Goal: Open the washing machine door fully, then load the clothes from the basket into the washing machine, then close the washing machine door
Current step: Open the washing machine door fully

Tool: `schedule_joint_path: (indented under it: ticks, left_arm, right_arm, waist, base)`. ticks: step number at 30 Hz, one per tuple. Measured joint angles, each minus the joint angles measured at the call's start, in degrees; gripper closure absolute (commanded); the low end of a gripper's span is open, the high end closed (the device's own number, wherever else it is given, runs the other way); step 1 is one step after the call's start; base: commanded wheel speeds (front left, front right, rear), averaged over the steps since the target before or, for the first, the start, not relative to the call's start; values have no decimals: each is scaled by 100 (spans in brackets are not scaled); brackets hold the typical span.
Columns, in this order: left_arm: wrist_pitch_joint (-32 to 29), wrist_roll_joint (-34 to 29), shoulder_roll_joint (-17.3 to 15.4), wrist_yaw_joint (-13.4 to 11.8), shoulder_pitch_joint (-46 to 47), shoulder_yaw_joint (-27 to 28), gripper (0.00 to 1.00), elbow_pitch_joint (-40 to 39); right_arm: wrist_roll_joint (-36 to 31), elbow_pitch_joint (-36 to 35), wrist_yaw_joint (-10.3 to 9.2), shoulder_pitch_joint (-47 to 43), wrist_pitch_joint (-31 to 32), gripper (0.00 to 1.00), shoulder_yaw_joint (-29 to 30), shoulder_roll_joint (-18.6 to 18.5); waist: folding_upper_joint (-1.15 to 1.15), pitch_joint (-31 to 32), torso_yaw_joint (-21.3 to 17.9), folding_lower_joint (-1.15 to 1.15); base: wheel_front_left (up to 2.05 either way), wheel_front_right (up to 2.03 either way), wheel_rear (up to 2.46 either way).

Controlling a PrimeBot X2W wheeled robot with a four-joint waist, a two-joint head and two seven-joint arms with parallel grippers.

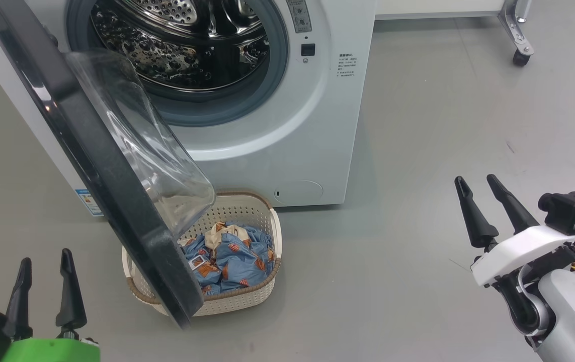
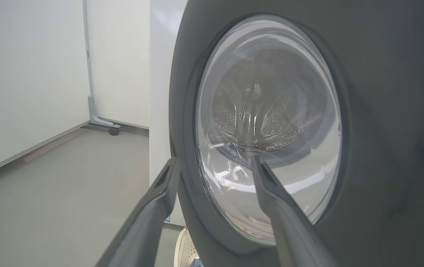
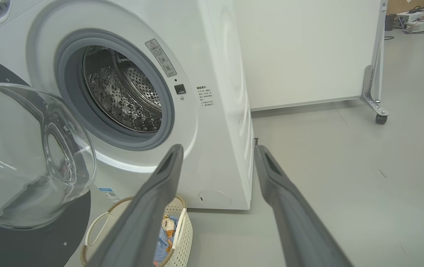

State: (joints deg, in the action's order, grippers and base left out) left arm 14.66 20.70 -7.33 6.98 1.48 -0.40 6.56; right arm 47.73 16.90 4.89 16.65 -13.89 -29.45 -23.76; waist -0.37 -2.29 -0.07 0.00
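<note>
Two grippers, both with fingers spread wide and holding nothing. The left gripper (image 1: 46,257) sits low, facing the outer side of the washing machine door (image 1: 101,166). The right gripper (image 1: 476,179) is well apart to the right. Door is only part open, overhanging the basket (image 1: 270,216) of clothes (image 1: 237,256). Suggest right pushes the inner rim outward, not the glass bowl (image 1: 141,136), and left stays clear of the swing.
</note>
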Motion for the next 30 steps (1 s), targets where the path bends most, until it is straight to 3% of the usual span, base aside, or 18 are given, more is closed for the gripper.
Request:
schedule_joint_path:
  ticks: [6, 30]
  left_arm:
    - [0, -2, 0, 0, 1, -18, 0, -9]
    - [0, -3, -1, 0, 2, -62, 0, -33]
  right_arm:
    - [-246, 137, -92, -19, 0, 0, -49, 37]
    - [-644, 296, -93, -15, -48, 0, 47, 374]
  waist:
    - [0, -6, 8, 0]
    - [0, -57, 47, 0]
  base:
    - [0, 0, 0]
    - [0, 0, 0]
